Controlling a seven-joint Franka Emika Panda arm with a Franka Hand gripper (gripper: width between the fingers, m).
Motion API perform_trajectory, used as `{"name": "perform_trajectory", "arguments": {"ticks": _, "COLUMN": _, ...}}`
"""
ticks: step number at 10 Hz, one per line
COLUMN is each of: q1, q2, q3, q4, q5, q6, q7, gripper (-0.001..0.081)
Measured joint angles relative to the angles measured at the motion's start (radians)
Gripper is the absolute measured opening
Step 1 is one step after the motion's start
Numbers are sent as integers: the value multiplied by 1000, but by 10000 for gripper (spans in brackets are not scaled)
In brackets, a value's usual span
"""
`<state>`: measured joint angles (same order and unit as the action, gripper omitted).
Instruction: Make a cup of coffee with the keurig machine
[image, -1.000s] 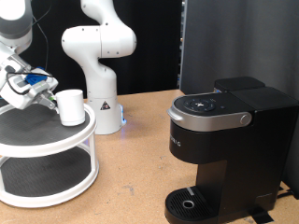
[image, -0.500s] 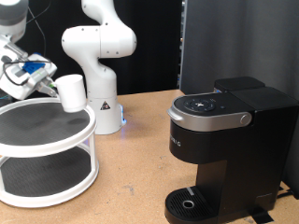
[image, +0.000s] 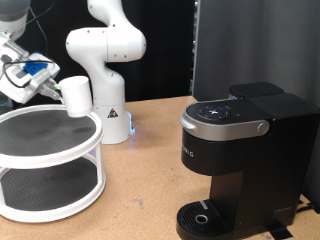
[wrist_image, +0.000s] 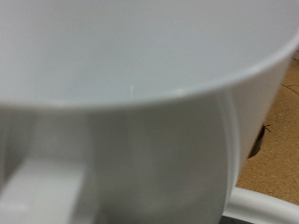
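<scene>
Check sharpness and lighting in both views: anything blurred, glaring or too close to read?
Exterior view: sharp and evenly lit; the gripper carrying the cup is slightly soft, the keurig machine shows mild sheen on its lid, and a small blue glow sits beside the second robot's base. Wrist view: the cup fills the frame, out of focus, nearly featureless white.
</scene>
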<state>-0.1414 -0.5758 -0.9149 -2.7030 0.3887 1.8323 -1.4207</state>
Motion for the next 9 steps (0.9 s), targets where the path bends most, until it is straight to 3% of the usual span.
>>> {"name": "perform_trajectory", "arguments": {"ticks": 3, "q1": 28, "q2": -22, "q3": 73, "q4": -117, "q5": 220, "q6": 253, "q7": 17, "gripper": 66}}
{"name": "perform_trajectory", "arguments": {"ticks": 5, "q1": 81, "q2": -22, "q3": 125, "q4": -142, "q5": 326, "q6": 342, "q7": 35, "gripper": 66}}
{"name": "perform_trajectory", "arguments": {"ticks": 9, "q1": 174, "q2": -2, "q3": 273, "q4": -154, "q5": 440, "q6": 480, "q7": 125, "gripper": 66}}
